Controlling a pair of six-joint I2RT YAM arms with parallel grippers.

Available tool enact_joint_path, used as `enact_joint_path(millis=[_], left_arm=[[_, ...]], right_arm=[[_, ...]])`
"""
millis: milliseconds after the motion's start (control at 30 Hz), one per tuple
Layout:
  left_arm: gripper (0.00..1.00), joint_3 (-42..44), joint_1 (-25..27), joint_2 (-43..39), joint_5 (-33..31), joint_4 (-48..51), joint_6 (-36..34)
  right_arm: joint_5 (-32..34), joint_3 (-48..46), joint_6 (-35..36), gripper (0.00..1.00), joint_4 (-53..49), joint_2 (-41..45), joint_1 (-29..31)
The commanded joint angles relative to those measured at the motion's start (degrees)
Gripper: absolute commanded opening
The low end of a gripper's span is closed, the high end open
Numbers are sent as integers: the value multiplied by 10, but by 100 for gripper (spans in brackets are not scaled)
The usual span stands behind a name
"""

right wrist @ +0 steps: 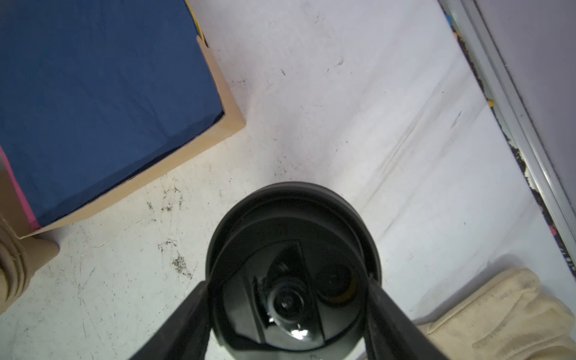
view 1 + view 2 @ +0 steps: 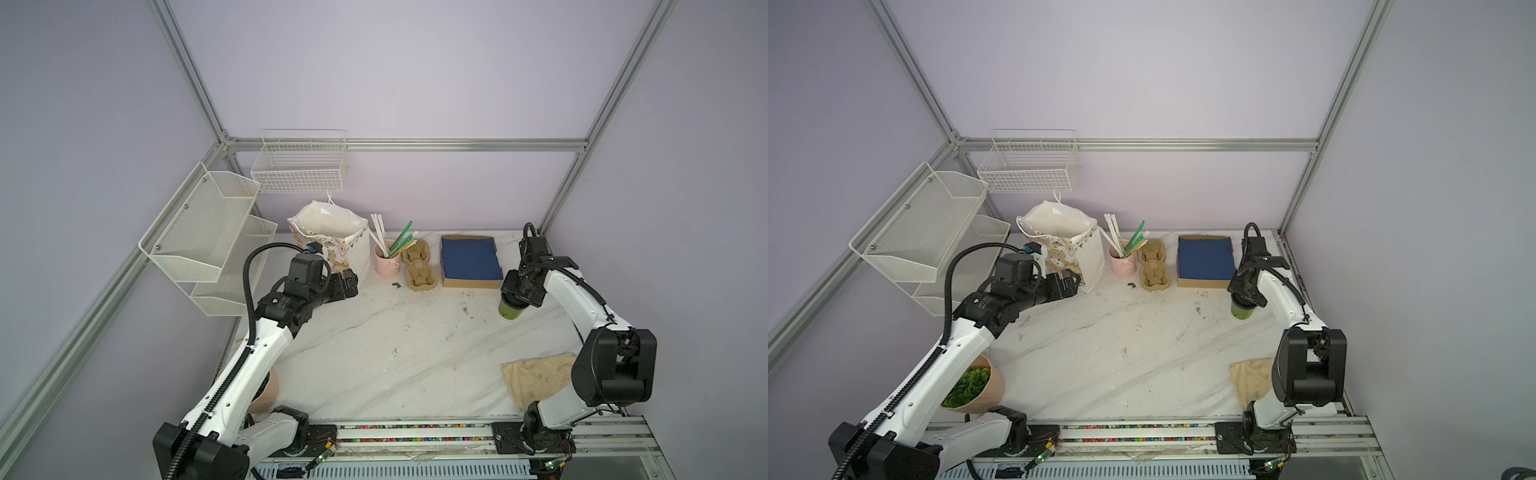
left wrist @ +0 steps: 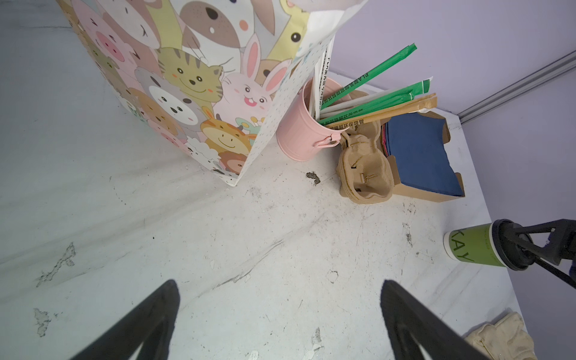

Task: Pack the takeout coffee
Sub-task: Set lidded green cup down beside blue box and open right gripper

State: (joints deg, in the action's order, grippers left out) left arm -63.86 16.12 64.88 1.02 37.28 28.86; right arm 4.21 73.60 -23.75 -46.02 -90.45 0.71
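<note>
The coffee cup (image 2: 509, 310) is a small olive-green paper one with dark lettering and a black lid (image 1: 293, 224) on top. It's standing upright on the marble counter (image 2: 395, 345), close to the right edge toward the back, with the right gripper (image 1: 288, 286) pinching the lid.

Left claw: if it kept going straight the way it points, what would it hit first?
Most likely the bare marble counter, in front of the paper bag and the pink mug; the left claw is open and empty. Depth is hard to judge.
</note>
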Motion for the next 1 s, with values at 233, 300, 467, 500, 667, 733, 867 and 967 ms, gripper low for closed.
enact_joint_path(millis=[233, 300, 467, 500, 667, 733, 867, 967], left_arm=[[100, 22, -6, -20, -1, -20, -9], [100, 22, -7, -21, -2, -19, -8], [100, 22, -6, -20, 0, -20, -9], [100, 23, -7, -21, 0, -20, -9], [100, 23, -7, -22, -1, -20, -9], [100, 23, -7, -22, -1, -20, -9], [100, 23, -7, -24, -6, -20, -9], [100, 27, -8, -32, -11, -25, -7]], right_arm=[[-13, 14, -6, 77, 1, -1, -13], [-13, 13, -6, 78, 0, 0, -14], [-12, 21, -7, 82, -2, -2, -15], [-10, 23, -7, 82, -2, -1, -15], [-5, 37, -8, 86, -5, 1, -15], [1, 45, -9, 86, -6, 4, -15], [10, 61, -9, 87, 3, 37, -15], [-34, 66, -2, 87, 20, 66, -12]])
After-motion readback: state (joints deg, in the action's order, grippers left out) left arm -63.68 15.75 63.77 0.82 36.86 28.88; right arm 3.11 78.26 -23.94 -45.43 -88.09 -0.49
